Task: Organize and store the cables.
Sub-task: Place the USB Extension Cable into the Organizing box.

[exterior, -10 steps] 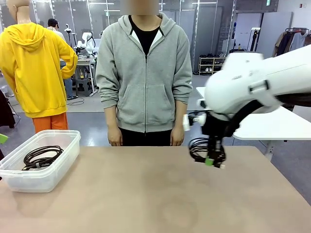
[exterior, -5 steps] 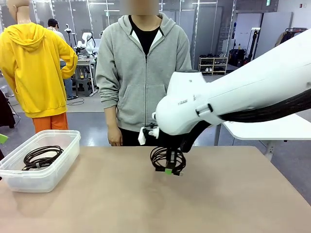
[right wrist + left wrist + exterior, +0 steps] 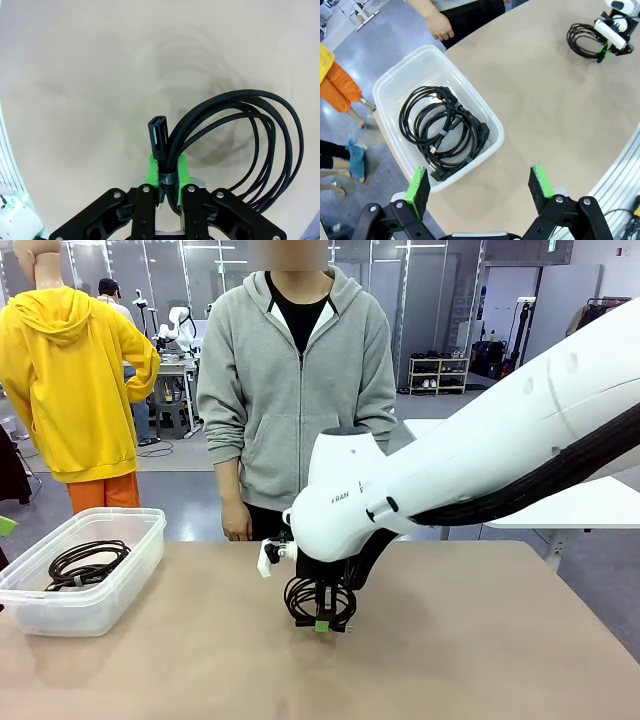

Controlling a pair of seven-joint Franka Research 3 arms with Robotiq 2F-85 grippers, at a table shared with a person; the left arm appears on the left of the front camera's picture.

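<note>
Nearest the robot, the left gripper (image 3: 480, 187) hangs with its jaws wide apart and empty, above the near edge of the clear bin (image 3: 132, 580), which already holds coiled cables (image 3: 442, 131). Farther out, the right gripper (image 3: 322, 617) is clamped on another coiled cable (image 3: 318, 600) over mid-table. The bin lies well off to that gripper's left, so the left gripper is nearer to it.

White right arm (image 3: 480, 455), thick black hose (image 3: 540, 485), seemingly ribbed.
</note>
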